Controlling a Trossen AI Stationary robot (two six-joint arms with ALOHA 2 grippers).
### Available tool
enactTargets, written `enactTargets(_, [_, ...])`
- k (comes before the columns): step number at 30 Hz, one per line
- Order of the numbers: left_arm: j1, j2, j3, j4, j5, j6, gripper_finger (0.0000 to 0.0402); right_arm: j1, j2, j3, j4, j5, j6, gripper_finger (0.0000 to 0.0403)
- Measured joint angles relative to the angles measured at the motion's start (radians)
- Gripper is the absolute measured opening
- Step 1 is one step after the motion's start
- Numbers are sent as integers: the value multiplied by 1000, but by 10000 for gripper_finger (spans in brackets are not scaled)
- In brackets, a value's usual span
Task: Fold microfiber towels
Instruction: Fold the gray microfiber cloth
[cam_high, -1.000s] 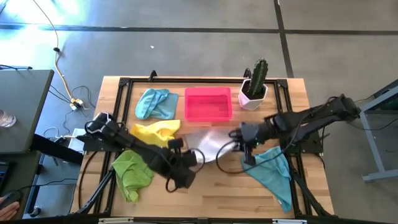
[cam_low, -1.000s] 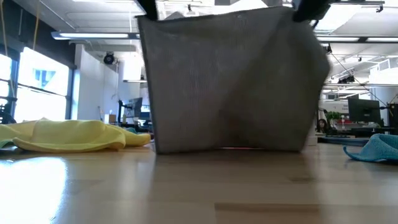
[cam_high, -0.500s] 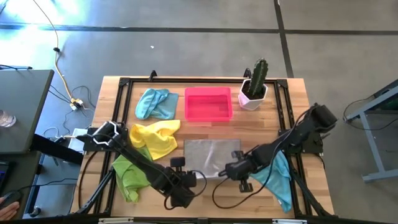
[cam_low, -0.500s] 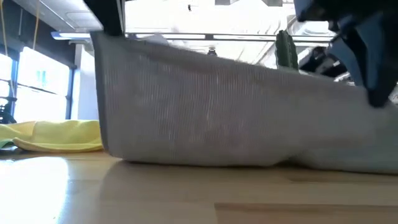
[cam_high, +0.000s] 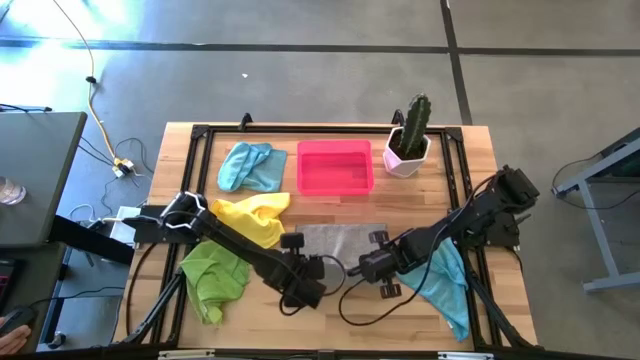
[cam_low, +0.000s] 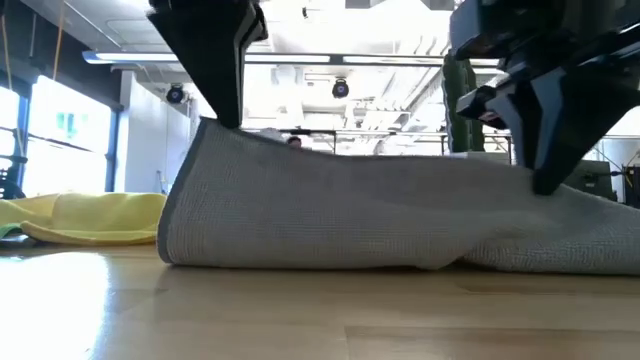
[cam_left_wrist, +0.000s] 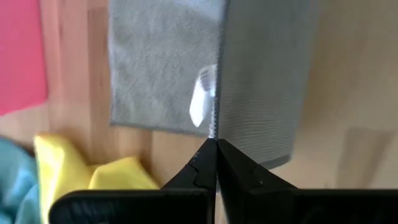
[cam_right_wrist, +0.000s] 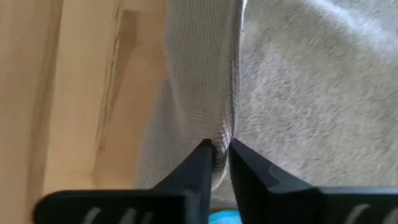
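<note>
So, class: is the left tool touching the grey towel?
Touching. The left wrist view shows the left tool shut on the grey towel's edge, cloth pinched between its tips.

The grey towel (cam_low: 380, 215) under my hands is soft cloth, matt, with a fine ribbed weave plain to see in the low view. The worktop (cam_high: 330, 310) is pale wood, smooth, with a faint sheen and a visible grain. Beyond the grey towel from me, the pink tray (cam_high: 335, 167) looks like rigid smooth plastic. My left hand (cam_left_wrist: 216, 163) has dark, matt, hard fingers. The yellow towel (cam_high: 252, 217) beside the grey one is crumpled, fuzzy cloth.
</note>
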Motion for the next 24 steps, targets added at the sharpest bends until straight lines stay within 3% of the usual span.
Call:
enactTargets(6, [35, 0, -15, -37, -51, 18, 0, -43, 0, 0, -4, 38, -80, 114])
enactTargets(11, [53, 9, -14, -27, -36, 47, 0, -76, 0, 0, 20, 68, -199, 132])
enactTargets(18, [23, 7, -14, -26, -58, 52, 0, -180, 2, 0, 272, -115, -392, 133])
enactTargets(24, [13, 7, -14, -26, -93, 34, 0, -267, 27, 0, 406, -284, -429, 134])
